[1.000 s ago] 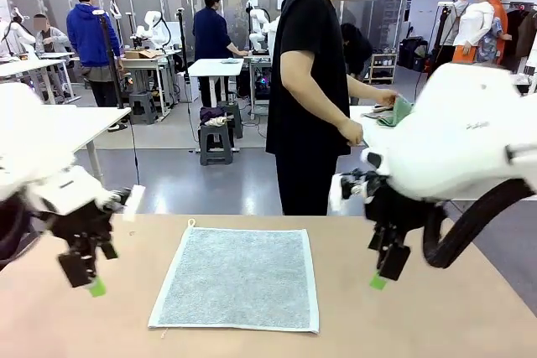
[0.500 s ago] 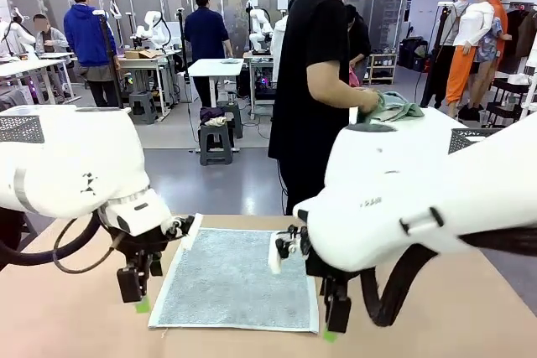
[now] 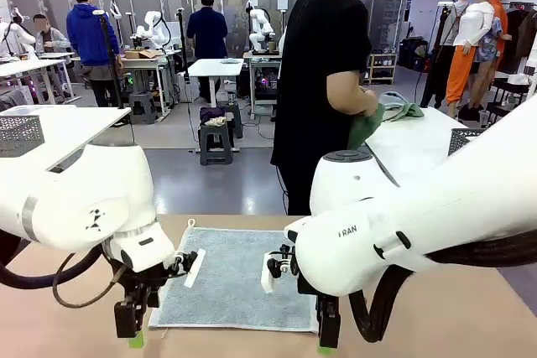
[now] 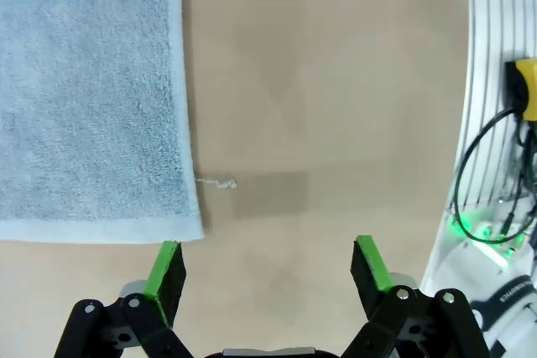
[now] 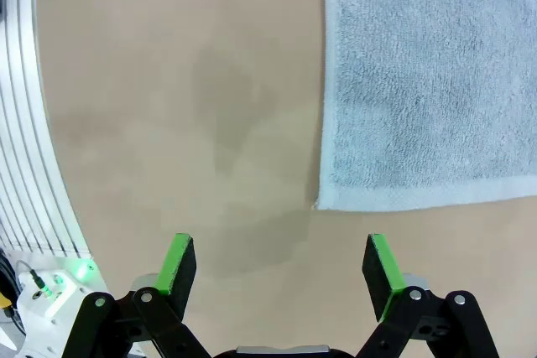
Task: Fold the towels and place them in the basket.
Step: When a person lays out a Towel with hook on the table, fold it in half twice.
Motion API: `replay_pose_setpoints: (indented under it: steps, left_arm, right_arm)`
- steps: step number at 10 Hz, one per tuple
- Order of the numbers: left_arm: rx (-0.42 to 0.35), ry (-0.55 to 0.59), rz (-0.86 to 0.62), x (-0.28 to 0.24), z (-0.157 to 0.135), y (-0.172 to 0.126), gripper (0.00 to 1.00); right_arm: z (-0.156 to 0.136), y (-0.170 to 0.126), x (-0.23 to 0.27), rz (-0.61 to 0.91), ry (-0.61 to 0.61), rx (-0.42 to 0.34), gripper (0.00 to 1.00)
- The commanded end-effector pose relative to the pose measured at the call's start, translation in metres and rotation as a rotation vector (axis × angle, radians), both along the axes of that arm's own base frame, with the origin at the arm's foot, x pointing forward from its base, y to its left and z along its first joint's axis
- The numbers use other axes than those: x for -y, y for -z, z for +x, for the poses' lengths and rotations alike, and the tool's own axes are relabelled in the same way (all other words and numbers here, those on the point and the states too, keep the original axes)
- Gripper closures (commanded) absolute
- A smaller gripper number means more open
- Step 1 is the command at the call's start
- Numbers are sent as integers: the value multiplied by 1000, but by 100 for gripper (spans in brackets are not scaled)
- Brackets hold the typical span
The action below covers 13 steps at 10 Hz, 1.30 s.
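While my left fingers (image 4: 166, 274) and right fingers (image 5: 178, 264) stand apart and empty, I read the near corners of the blue-grey towel (image 3: 239, 278), flat on the tabletop (image 4: 336, 81), at 10 and 1 o'clock respectively.

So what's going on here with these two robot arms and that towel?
A blue-grey towel lies flat and unfolded on the table. The left gripper and the right gripper, both open, hover by its two near corners, gripping nothing yet. On the far side, a person holds a green towel.
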<state>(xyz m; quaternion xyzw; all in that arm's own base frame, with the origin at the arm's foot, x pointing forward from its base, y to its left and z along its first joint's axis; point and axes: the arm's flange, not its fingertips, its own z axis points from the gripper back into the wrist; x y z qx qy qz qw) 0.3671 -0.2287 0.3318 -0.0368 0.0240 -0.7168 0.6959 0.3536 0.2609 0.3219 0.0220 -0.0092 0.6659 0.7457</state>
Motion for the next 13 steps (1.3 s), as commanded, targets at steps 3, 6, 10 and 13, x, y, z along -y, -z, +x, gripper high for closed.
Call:
replay_pose_setpoints:
  steps: [3, 6, 10, 13]
  left_arm:
    - [96, 39, -23, -1, 0, 8, 0]
    - [113, 46, -23, 2, 10, 14, 0]
    - [105, 70, -2, 5, 19, 22, 0]
    - [108, 73, -4, 2, 22, 27, 0]
  right_arm:
    - [18, 12, -2, -11, -8, 49, 0]
    - [26, 22, -1, -5, -32, 40, 0]
    - [27, 31, -7, -1, -39, 35, 0]
    - [31, 38, -10, -1, -38, 29, 0]
